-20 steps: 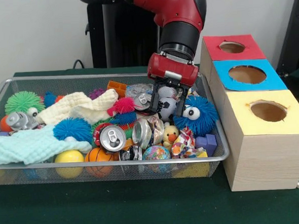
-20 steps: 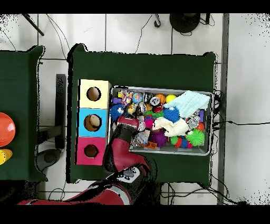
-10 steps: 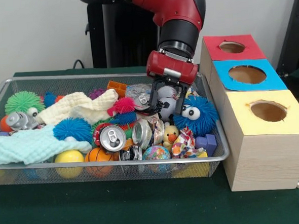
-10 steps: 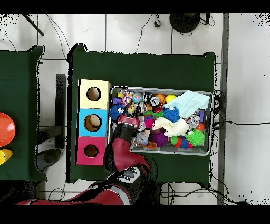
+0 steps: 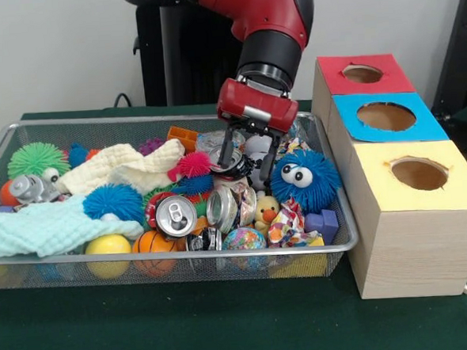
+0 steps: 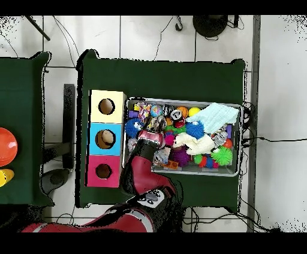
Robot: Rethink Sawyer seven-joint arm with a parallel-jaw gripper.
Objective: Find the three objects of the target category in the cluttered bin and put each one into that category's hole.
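Observation:
The bin [image 5: 183, 258] of silver wire mesh is full of toys, cans and cloths; it also shows in the overhead view [image 6: 180, 100]. The red-topped hole [image 5: 361, 73] is the farthest of three on the wooden box to the bin's right, and shows in the overhead view [image 6: 104, 171]. My gripper [image 5: 245, 163] hangs open over the bin's right part, its fingers either side of a black-and-white ball [image 5: 257, 167] and a crushed can [image 5: 223, 156], holding nothing. In the overhead view the gripper [image 6: 151, 134] is over the bin's end nearest the boxes.
A blue fuzzy ball with eyes [image 5: 305, 178] lies right of the gripper. Silver cans [image 5: 176, 216], a yellow duck [image 5: 265, 211], a pale green cloth [image 5: 42, 226] and a green spiky ball [image 5: 36, 158] fill the bin. Blue-topped [image 5: 385, 116] and yellow-topped [image 5: 418, 173] holes sit nearer.
The gripper has risen and shifted left in the front view, away from the blue fuzzy ball. Its fingers stay open; the black-and-white ball stays in the bin.

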